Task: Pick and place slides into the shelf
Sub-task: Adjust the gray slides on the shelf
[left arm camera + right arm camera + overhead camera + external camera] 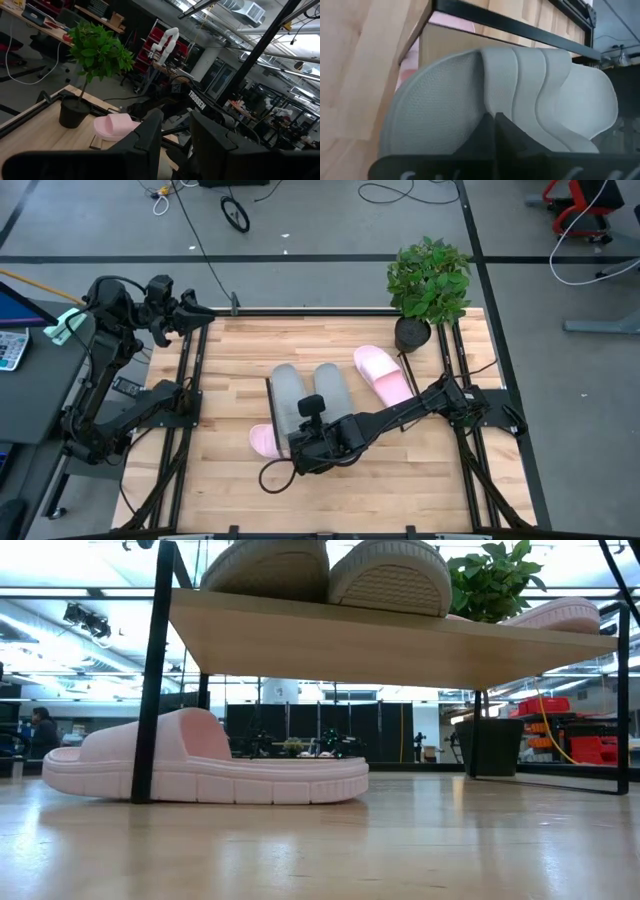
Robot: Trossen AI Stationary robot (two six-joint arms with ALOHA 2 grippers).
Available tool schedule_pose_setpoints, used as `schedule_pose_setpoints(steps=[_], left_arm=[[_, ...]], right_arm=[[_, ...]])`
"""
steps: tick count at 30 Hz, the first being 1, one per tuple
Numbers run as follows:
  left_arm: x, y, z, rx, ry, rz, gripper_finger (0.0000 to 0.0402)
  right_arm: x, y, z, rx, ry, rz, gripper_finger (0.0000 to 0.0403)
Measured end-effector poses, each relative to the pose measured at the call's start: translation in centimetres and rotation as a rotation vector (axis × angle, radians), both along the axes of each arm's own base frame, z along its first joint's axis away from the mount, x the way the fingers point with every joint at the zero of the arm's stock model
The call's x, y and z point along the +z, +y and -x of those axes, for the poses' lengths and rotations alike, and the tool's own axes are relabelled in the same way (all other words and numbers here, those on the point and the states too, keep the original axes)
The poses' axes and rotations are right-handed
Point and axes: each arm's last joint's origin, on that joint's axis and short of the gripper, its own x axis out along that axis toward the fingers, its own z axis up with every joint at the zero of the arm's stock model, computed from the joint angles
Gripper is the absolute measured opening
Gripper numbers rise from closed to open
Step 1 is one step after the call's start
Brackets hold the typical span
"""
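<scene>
Two pale grey slides (288,395) (330,385) and one pink slide (382,375) lie side by side on the shelf (400,645). A second pink slide (200,765) rests sole-down on the table, under the shelf's left end. My right gripper (495,122) is shut and slants down over the left grey slide (520,90), near its near end (300,438). My left gripper (176,120) is raised by the table's far left corner (205,313). It is open with nothing between its fingers. My right gripper's shut fingertips (492,125) stand at the left grey slide's footbed (450,100), close to the edge of its strap. They come slanting down from the right. I cannot tell whether they touch it. The slide lies flat on the shelf board.
A potted plant (428,285) stands at the shelf's far right corner. The shelf's black end frame (150,670) stands in front of the pink slide on the table. Bare tabletop (400,470) lies toward the near edge.
</scene>
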Motion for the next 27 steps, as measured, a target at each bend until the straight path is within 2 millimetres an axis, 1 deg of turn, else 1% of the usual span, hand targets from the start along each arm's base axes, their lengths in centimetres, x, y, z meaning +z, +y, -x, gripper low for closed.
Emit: schedule_pose_setpoints(steps=[7,10,13,16,20,24,27], left_arm=[[0.0,0.0,0.0,0.0,0.0,0.0,0.0107],[0.0,0.0,0.0,0.0,0.0,0.0,0.0107],[0.0,0.0,0.0,0.0,0.0,0.0,0.0107],[0.0,0.0,0.0,0.0,0.0,0.0,0.0107],[0.0,0.0,0.0,0.0,0.0,0.0,0.0107],[0.0,0.0,0.0,0.001,0.0,-0.008,0.0107],[0.0,0.0,0.0,0.001,0.0,-0.015,0.0107]], right_arm=[[0.3,0.4,-0.7,-0.053,-0.105,-0.109,0.0],[0.4,0.6,-0.7,-0.052,-0.107,-0.118,0.0005],[0.4,0.6,-0.7,-0.045,-0.105,-0.132,0.0017],[0.4,0.7,-0.7,-0.041,-0.105,-0.141,0.004],[0.8,0.8,-0.5,-0.019,-0.099,-0.181,0.0082],[1.4,0.8,-0.3,-0.015,-0.112,-0.189,0.0123],[2.2,0.6,0.0,-0.018,-0.136,-0.189,0.0144]])
